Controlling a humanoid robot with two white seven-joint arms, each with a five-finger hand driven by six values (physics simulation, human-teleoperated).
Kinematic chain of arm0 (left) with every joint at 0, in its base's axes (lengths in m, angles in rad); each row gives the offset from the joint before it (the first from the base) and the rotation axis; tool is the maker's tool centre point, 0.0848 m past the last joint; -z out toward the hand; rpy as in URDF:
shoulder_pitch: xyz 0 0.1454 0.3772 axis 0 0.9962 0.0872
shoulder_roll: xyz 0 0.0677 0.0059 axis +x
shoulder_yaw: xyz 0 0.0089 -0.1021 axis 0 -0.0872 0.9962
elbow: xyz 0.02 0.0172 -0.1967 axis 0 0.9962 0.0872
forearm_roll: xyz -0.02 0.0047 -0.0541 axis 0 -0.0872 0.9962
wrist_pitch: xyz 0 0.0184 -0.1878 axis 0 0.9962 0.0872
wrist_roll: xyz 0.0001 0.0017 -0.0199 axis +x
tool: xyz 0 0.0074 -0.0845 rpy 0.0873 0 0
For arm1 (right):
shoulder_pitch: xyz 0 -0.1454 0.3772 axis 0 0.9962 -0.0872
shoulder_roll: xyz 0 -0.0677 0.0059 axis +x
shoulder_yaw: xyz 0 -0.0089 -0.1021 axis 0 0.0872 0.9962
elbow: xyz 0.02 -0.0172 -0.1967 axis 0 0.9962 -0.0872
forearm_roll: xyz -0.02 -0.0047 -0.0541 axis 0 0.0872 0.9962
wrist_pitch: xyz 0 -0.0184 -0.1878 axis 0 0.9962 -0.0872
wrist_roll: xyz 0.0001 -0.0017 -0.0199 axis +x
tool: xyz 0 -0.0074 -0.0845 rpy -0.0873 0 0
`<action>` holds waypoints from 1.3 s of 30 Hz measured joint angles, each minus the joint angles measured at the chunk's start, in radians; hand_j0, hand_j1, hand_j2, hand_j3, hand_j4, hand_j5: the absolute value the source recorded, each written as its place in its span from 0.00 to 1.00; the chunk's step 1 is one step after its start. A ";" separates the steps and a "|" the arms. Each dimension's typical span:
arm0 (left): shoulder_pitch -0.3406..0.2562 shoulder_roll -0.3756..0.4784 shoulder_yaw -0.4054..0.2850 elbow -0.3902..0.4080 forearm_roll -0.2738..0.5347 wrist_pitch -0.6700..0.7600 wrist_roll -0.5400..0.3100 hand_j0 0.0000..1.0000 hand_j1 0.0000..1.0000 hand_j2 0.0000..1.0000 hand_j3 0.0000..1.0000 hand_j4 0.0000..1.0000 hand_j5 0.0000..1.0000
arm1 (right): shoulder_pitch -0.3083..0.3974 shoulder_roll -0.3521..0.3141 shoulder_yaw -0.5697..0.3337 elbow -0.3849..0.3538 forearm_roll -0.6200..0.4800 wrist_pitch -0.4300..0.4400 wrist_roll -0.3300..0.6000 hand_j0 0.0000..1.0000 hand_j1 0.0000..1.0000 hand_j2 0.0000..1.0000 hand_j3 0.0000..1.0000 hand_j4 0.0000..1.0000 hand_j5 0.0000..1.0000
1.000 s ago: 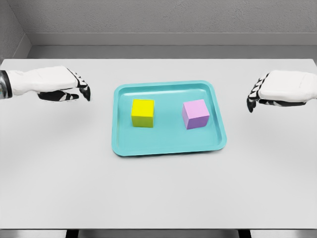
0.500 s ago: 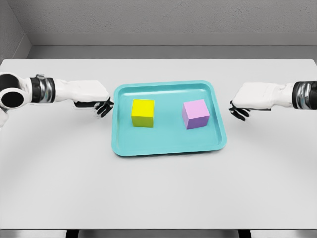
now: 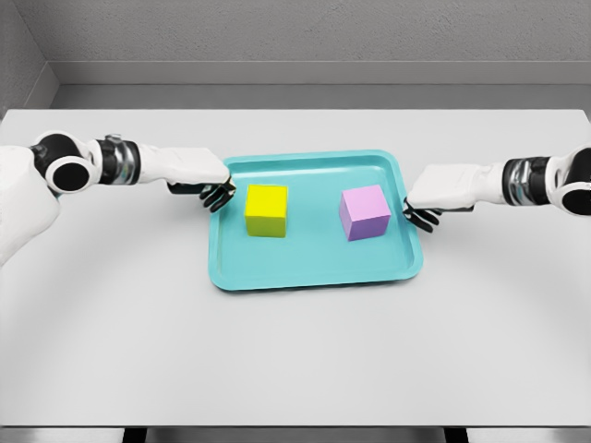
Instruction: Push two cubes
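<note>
A yellow cube (image 3: 267, 210) and a pink cube (image 3: 365, 212) sit apart inside a teal tray (image 3: 314, 272) in the middle of the table. My left hand (image 3: 214, 193) reaches in over the tray's left rim, its dark fingers curled and a short gap from the yellow cube's left face. Over the right rim is my right hand (image 3: 417, 215), also with curled fingers, a little way off the pink cube's right side. Neither hand holds anything.
The tray lies on a white table (image 3: 295, 360) with a grey wall behind it. Both white forearms stretch in low over the tabletop from the left and right edges.
Both hands have moved inward toward the tray, from well outside it to over its left and right rims. The cubes have not moved.
</note>
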 measured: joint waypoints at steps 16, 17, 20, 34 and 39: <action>-0.003 -0.040 -0.022 0.021 -0.043 0.000 0.001 0.11 0.11 0.11 0.11 0.11 0.11 | -0.029 0.077 0.042 0.072 -0.003 0.010 0.005 0.10 0.10 0.10 0.10 0.10 0.10; -0.005 -0.041 -0.024 0.021 -0.044 0.001 0.001 0.11 0.11 0.11 0.11 0.11 0.11 | -0.029 0.077 0.044 0.068 -0.005 0.012 0.005 0.10 0.10 0.10 0.10 0.10 0.10; -0.005 -0.044 -0.028 0.020 -0.051 0.002 0.004 0.11 0.11 0.11 0.11 0.11 0.11 | -0.031 0.078 0.058 0.050 -0.010 0.018 0.004 0.10 0.10 0.10 0.10 0.10 0.10; -0.009 -0.068 -0.033 0.016 -0.048 0.000 0.000 0.11 0.11 0.11 0.11 0.11 0.11 | -0.052 0.076 0.066 0.104 0.014 0.000 0.000 0.10 0.10 0.10 0.10 0.10 0.10; -0.011 -0.085 -0.034 0.018 -0.048 0.000 0.000 0.11 0.11 0.11 0.11 0.11 0.11 | -0.052 0.103 0.072 0.107 0.016 0.000 0.000 0.09 0.09 0.09 0.09 0.09 0.09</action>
